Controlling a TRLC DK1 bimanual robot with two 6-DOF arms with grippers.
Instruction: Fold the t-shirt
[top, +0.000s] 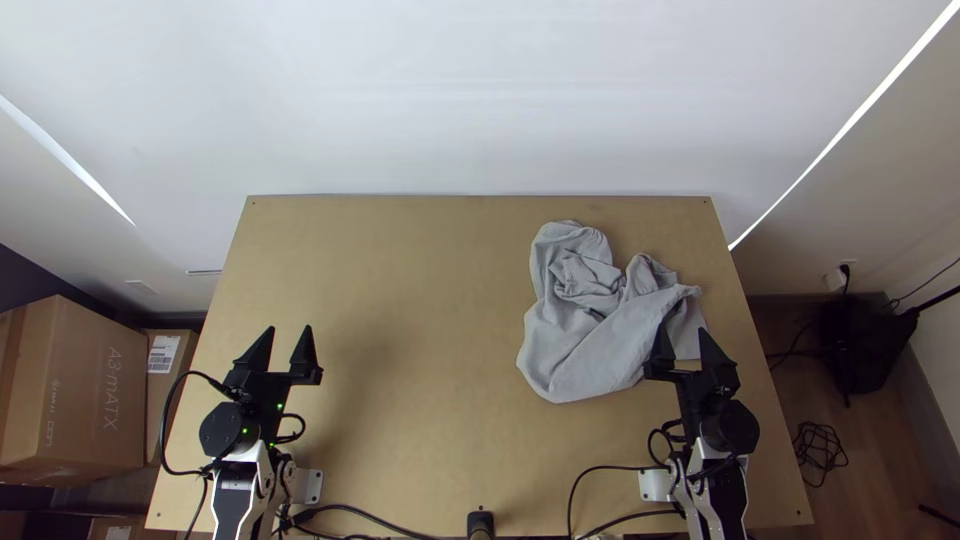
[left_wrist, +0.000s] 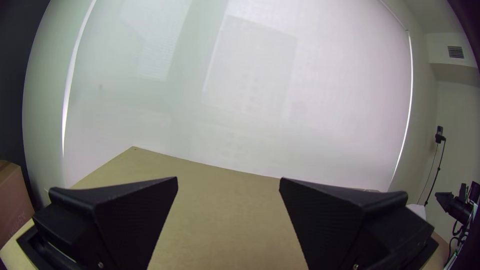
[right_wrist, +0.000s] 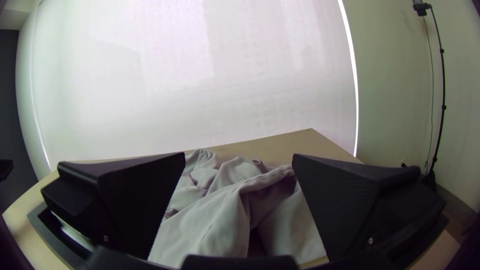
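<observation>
The grey t-shirt (top: 590, 355) lies bunched toward the table's (top: 430, 400) right edge, its crumpled top near the far edge and a smoother flap toward the near one. It should handle light and limp, with enough grip in the weave not to slip; nothing to break, but it will sag from a single hold. I'd pinch the flap's outer rim at two separated points, leaving the inner wrinkles alone (they'd only bring up a wad). The right gripper (top: 683, 328) hangs by the shirt's right side, fingers apart, gripping nothing. The left gripper (top: 289, 328), toward the left edge, is likewise spread and unladen.
</observation>
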